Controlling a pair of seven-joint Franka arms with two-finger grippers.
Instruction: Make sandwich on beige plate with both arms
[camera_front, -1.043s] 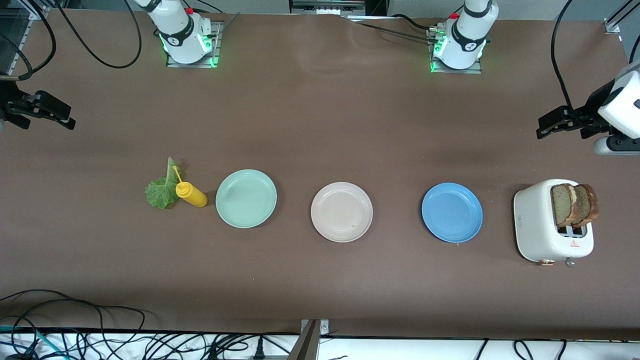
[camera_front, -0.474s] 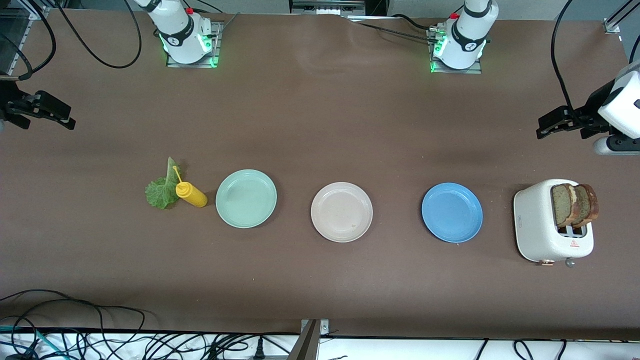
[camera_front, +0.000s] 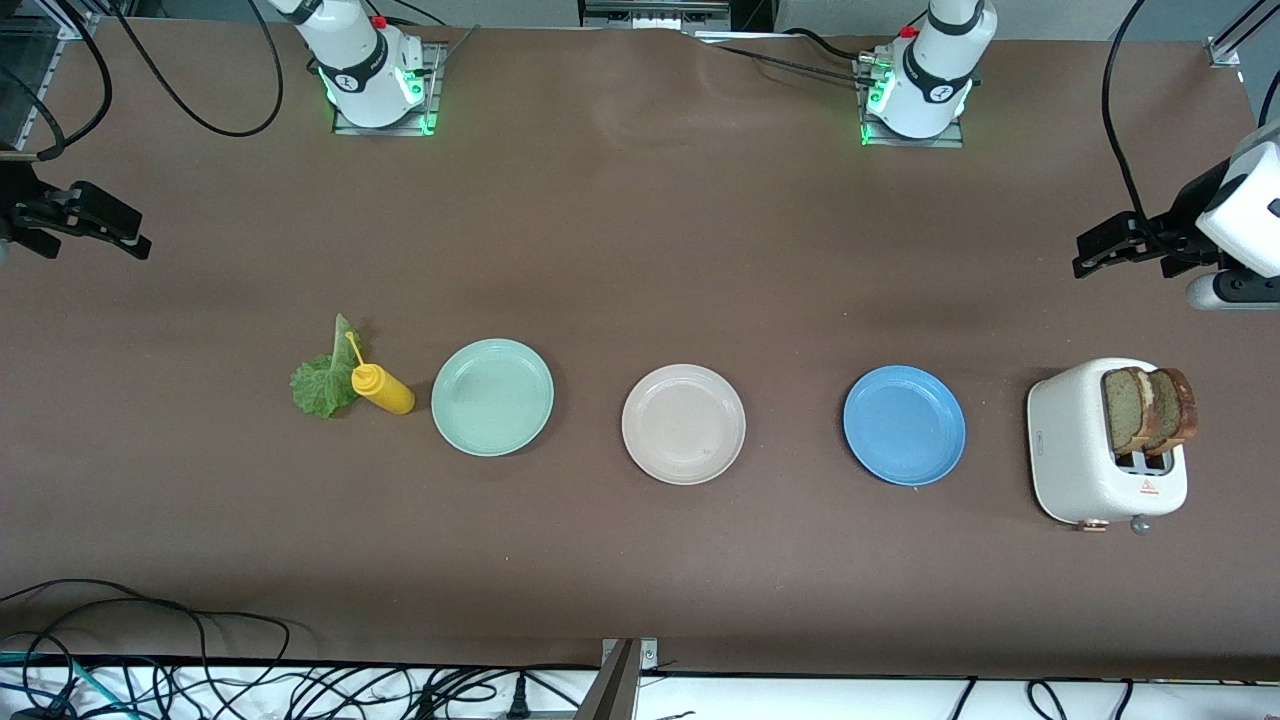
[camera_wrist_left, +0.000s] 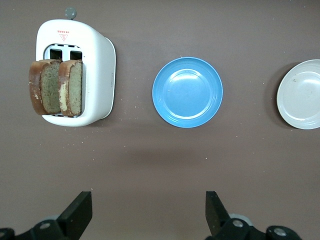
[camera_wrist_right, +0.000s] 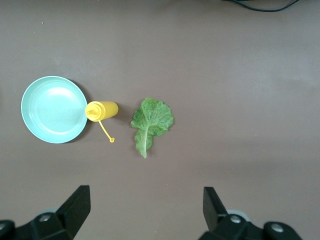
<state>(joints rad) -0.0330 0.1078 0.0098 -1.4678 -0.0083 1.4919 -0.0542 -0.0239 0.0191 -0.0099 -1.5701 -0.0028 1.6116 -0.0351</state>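
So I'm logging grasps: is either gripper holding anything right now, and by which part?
Nothing is held. The left gripper hangs open over bare table near the white toaster; the right gripper hangs open near the ruffled green lettuce leaf.

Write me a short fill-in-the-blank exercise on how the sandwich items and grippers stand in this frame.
1. Both bread slices stand in the white ____.
2. The lettuce leaf lies on the table beside the yellow ____.
3. The beige plate sits between the mint-green plate and the ____ plate.
4. The left gripper and right gripper both hang ____.

Missing words: toaster; bottle; blue; open
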